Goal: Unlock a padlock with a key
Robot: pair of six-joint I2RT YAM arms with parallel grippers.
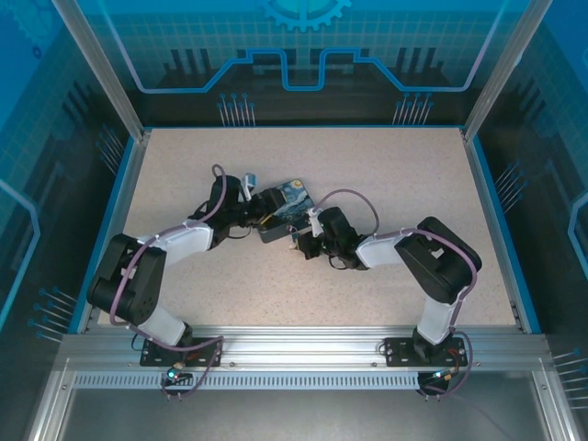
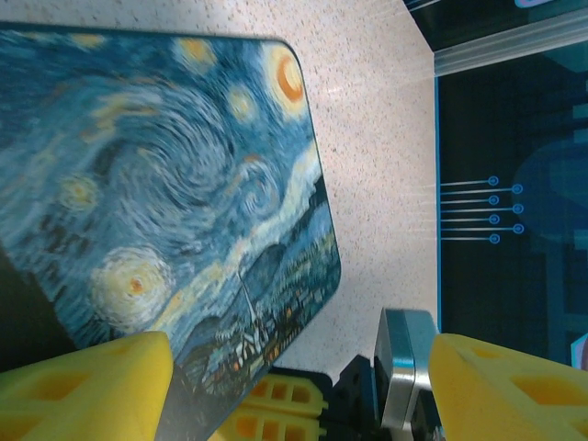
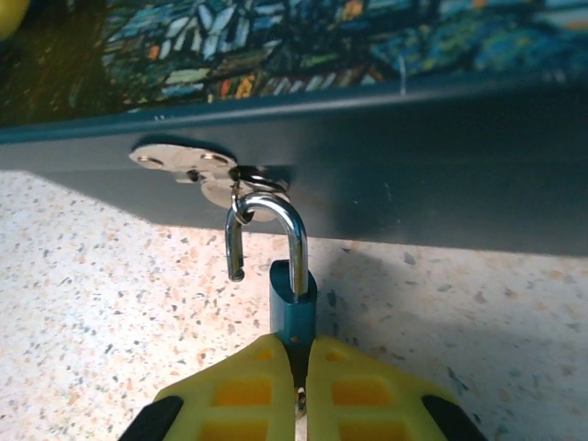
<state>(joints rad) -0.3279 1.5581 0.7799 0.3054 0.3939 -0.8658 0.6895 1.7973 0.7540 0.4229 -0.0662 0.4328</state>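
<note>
Top view: left gripper [image 1: 260,219] sat at tin's [image 1: 296,195] left end, right gripper [image 1: 298,237] at its near side.
Left wrist: fingers [image 2: 83,386] wide apart, tin corner between, not clamped.
Right wrist: padlock [image 3: 292,299] hung from tin's hasp [image 3: 179,161], shackle [image 3: 266,220] sprung w/ one leg free, so unlock prob. done. Right gripper was near-shut under the lock body, apparently pinching key [image 3: 299,399], mostly hidden.
To do: unhook.

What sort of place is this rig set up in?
Most likely a purpose-built robot work cell, perhaps a demo booth: a speckled tabletop bounded by an aluminium extrusion frame and walled by blue panels printed with gear and circuit graphics.
</note>
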